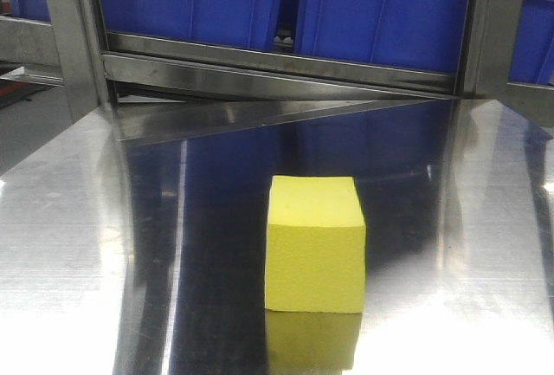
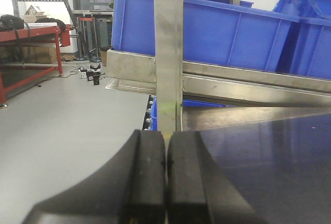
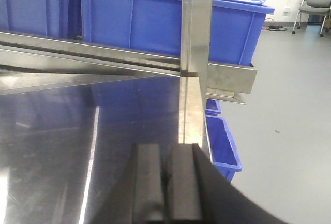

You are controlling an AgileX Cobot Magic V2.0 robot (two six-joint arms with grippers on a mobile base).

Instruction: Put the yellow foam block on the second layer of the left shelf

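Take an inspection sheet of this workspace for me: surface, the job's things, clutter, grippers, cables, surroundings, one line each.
Surface: steel surface, polished and mirror-like, carrying only the block.
Job's things: yellow foam block sits flat on the steel, right of centre, with nothing gripping it.
Clutter: nothing seen.
Grippers: left gripper shut with nothing in it, low by the steel post; right gripper shut with nothing in it, at the opposite edge.
Cables: what looks like a lead on the floor by the far wall; none on the shelf.
Surroundings: blue bins on the level behind and above the block; red-framed bench to the left; office chair to the right.
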